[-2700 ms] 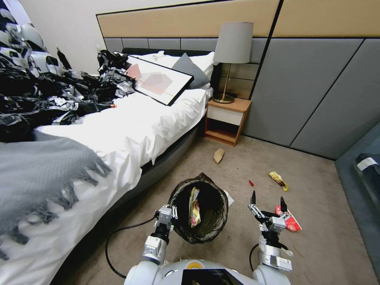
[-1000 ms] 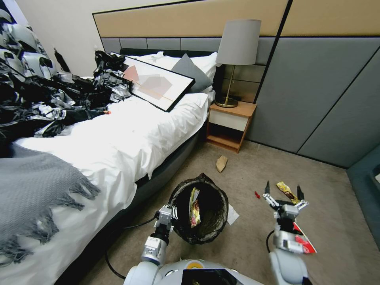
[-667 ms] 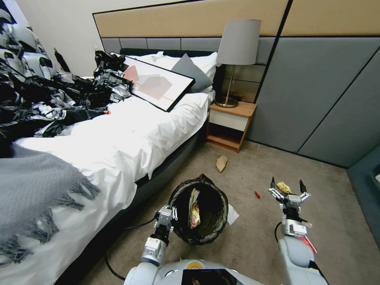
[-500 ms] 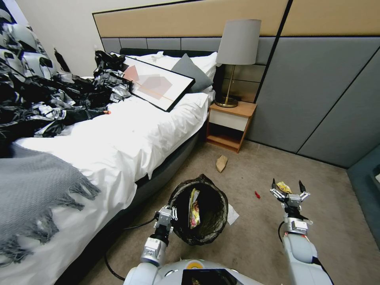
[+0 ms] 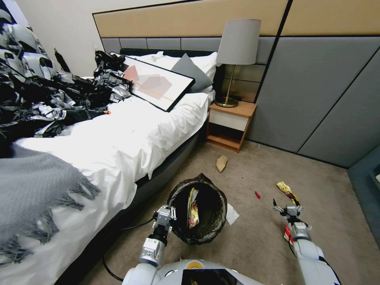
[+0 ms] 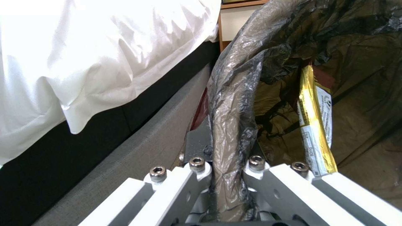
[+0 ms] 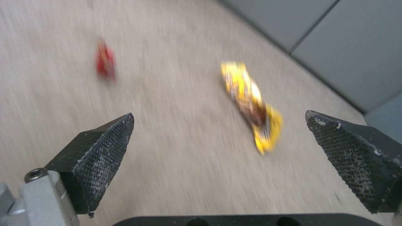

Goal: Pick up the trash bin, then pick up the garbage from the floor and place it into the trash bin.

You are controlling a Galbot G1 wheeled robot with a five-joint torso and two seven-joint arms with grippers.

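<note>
Clearly the yellow wrapper (image 7: 250, 105) lies on the carpet just beyond the spread fingers (image 7: 98, 147) of the right gripper (image 5: 287, 206) — light, crinkly, best pinched mid-length; the trash bin (image 5: 198, 213) rim is clamped by the left gripper (image 5: 168, 213).

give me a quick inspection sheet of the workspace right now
surface: beige carpet, littered.
job's things: trash bin with black liner, held up beside the bed, wrapper inside; yellow wrapper, red scrap, brown paper, white tissue on the floor.
clutter: framed picture and black plastic on the bed.
grippers: left gripper clamps the bin rim; right gripper open, near the yellow wrapper.
cables: black cable by the bed.
surroundings: nightstand, lamp.
</note>
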